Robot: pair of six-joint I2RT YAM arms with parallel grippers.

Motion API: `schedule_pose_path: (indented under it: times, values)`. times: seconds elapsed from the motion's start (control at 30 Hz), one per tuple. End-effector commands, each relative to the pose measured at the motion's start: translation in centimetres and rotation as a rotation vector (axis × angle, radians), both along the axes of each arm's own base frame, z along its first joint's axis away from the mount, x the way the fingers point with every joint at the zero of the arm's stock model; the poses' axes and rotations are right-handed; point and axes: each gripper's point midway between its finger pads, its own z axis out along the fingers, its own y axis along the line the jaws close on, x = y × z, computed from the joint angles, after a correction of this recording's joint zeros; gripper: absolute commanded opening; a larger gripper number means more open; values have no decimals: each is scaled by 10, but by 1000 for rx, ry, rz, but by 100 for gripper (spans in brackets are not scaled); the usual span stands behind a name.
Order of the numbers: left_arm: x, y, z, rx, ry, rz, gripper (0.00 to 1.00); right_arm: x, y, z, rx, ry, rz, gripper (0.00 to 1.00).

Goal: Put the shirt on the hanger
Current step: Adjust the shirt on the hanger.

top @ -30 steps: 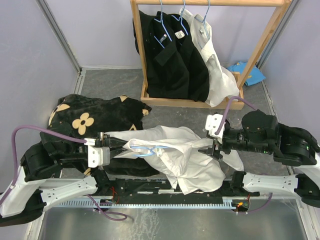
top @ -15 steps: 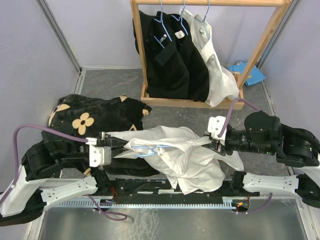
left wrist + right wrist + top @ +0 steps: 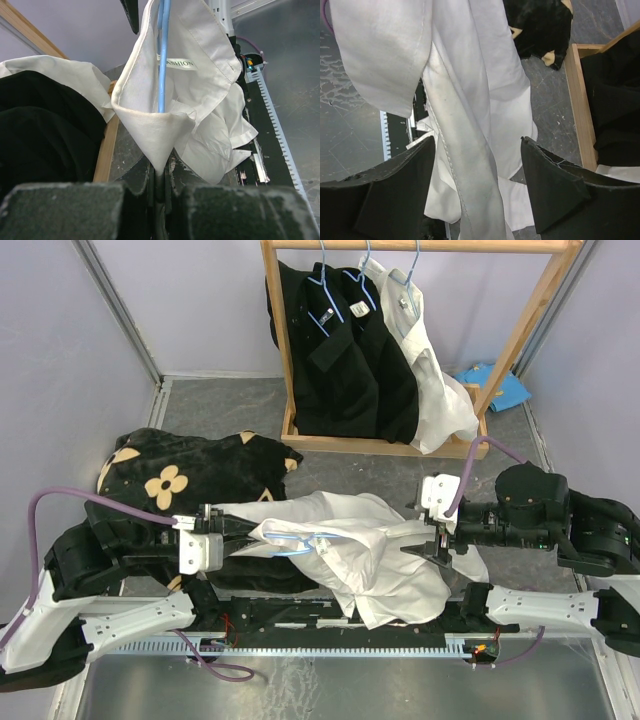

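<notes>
White thin-fabric collared shirt (image 3: 350,550) hangs bunched in front of the wooden clothes rack (image 3: 520,330), left gripper (image 3: 159,172) clamped on its collar fold and the thin light-blue wire hanger (image 3: 161,60), right gripper (image 3: 477,141) spread astride a hanging edge; suggest pinching one layer only, then drawing it over the hanger.

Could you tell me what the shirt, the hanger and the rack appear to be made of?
Shirt: thin white woven cloth, matte, likely cotton; it drapes and creases softly. Hanger: light-blue coated wire, seemingly; thin, smooth, bent into angled arms. Rack: pale bare wood, by its tan colour.
</notes>
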Motion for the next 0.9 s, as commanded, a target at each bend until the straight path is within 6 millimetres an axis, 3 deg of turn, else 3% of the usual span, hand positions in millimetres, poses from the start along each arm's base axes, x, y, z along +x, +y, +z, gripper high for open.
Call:
schedule_pose_path:
  times: [0.0,0.2,0.37,0.43,0.6,0.63,0.87]
  values:
    - [-2,-6,21,-70,-17,-23,3,-5,15,11,56,11,45,77]
    - [-3,-8,22,-70,-20,-36,3,-7,28,4,57,37,78,75]
    - [-4,-9,22,-71,-16,-43,3,-10,30,4,59,46,95,61]
    - [-5,-9,21,-68,-11,-48,3,-10,30,6,65,48,96,51]
    - [-7,-12,19,-61,5,-70,3,-15,30,14,103,70,100,4]
    - [-7,-13,19,-65,8,-66,4,-15,29,14,111,75,91,0]
    - [9,-15,25,-113,71,35,38,0,12,7,154,128,-102,0]
